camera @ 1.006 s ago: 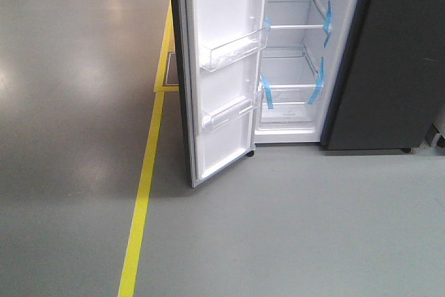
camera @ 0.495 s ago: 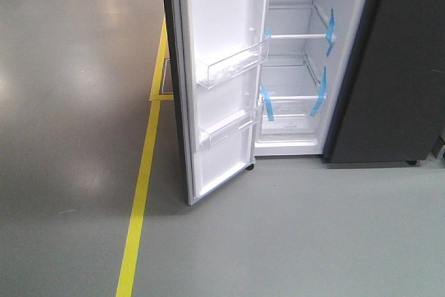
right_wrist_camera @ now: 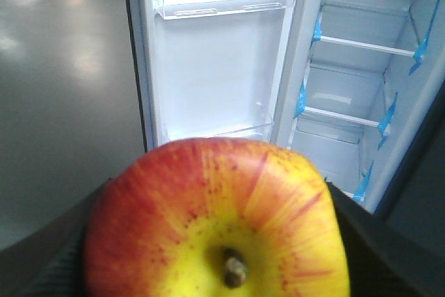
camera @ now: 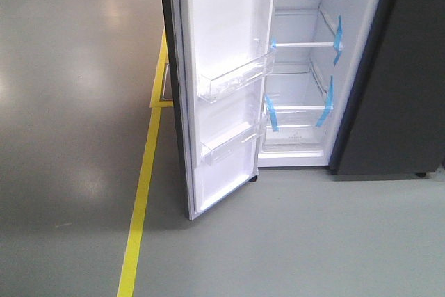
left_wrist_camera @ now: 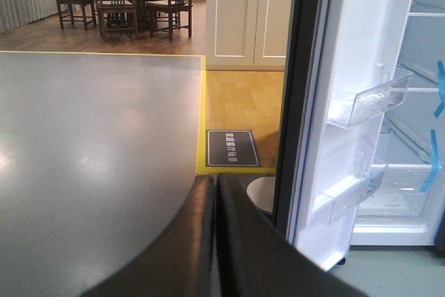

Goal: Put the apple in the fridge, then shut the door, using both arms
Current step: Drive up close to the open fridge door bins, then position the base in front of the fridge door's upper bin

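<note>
- Apple [right_wrist_camera: 215,220] sits clamped in the right tool [right_wrist_camera: 222,241], with dark fingers [right_wrist_camera: 38,266] showing at either side of it. The stem and yellow patch face the wrist camera, and the fruit fills the lower half of that view.
- Over the last second the fridge [camera: 299,137] has grown larger in the front view and slid lower and to the right. The yellow line [camera: 142,193] on the floor [camera: 69,102] has barely shifted, so the robot seems to be rolling closer.
- The door [camera: 222,33] stands at the same wide swing as a second ago, and its clear bins [camera: 236,78] look empty.
- For the task this reads as the approach stage: the apple is not yet inside and the door is not yet touched.
- Past the apple, the right wrist view shows the door's white lining straight ahead. The white shelves [right_wrist_camera: 354,45] with blue tape [right_wrist_camera: 316,29] lie ahead and to the right.
- The apple is well apart from any shelf, so the right tool likely needs to travel forward and rightward to reach the opening.
- The left tool [left_wrist_camera: 215,196] has its two black fingers pressed together with nothing between them. It is still well short of the door's dark outer edge, which stands ahead and to the right.
- Neither arm shows in the front view.
</note>
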{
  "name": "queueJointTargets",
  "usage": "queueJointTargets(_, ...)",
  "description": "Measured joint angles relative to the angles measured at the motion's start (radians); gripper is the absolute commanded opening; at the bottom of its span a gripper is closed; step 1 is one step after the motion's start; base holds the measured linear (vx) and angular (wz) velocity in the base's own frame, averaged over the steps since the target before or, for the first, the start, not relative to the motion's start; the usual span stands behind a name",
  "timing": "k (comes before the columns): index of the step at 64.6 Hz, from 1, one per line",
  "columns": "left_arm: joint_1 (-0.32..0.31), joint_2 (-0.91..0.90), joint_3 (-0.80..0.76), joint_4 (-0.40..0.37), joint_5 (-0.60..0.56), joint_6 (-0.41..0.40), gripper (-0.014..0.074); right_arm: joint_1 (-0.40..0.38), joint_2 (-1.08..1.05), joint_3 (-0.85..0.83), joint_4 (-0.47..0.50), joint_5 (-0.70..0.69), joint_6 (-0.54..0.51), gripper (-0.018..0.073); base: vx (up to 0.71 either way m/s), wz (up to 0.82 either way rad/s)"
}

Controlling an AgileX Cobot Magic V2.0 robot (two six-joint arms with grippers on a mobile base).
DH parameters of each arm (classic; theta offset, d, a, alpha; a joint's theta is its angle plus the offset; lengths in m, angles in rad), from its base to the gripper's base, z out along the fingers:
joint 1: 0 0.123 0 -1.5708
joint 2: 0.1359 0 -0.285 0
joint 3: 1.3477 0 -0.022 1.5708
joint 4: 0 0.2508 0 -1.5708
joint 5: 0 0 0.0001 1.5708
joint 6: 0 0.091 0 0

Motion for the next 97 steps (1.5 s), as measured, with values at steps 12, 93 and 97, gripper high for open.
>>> queueJointTargets(12, 0.0, 0.0, 0.0, 0.0, 0.0, 0.0, -0.0006, 0.0, 0.0, 0.0, 0.0, 0.0, 0.0, -0.0011, 0.14, 0.01)
queueJointTargets(93, 0.0, 0.0, 0.0, 0.0, 0.0, 0.0, -0.0006, 0.0, 0.0, 0.0, 0.0, 0.0, 0.0, -0.0011, 0.12, 0.0)
queueJointTargets(97, 0.0, 0.0, 0.0, 0.0, 0.0, 0.0, -0.0006, 0.0, 0.0, 0.0, 0.0, 0.0, 0.0, -0.0011, 0.12, 0.03)
